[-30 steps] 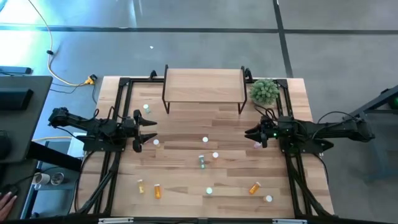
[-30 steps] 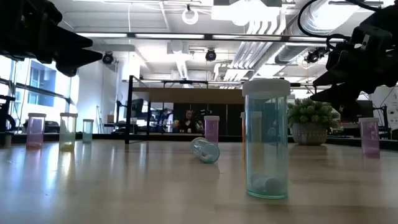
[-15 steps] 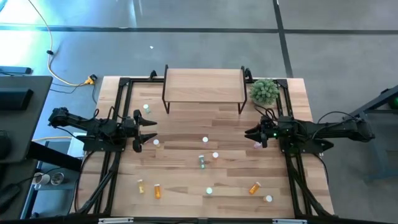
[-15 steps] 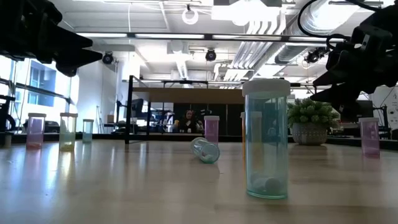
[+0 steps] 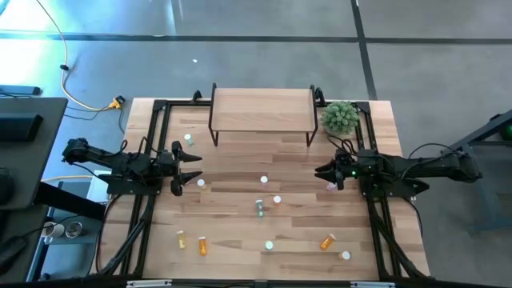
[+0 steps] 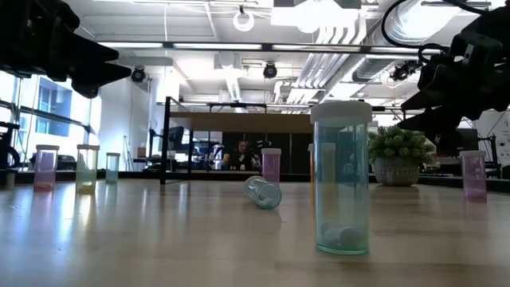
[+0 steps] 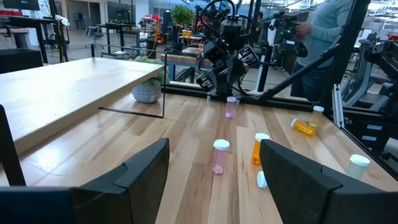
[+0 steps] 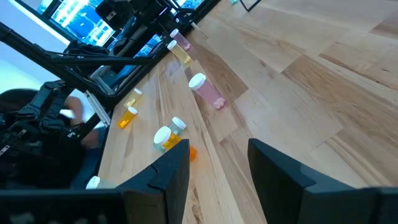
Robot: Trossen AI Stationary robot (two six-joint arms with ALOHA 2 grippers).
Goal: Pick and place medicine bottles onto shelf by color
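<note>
Nothing has shifted over the last second: the left gripper (image 5: 192, 168) hangs at the left-centre of the high view with its fingers spread apart and empty, and the right gripper (image 5: 326, 171) hangs at the right-centre, partly open, holding nothing. The medicine bottles (image 5: 263, 182) remain scattered over the lower middle of the table (image 5: 240, 160). The shelf (image 5: 262, 110) at upper centre stands bare, so sorting seems not yet begun.
</note>
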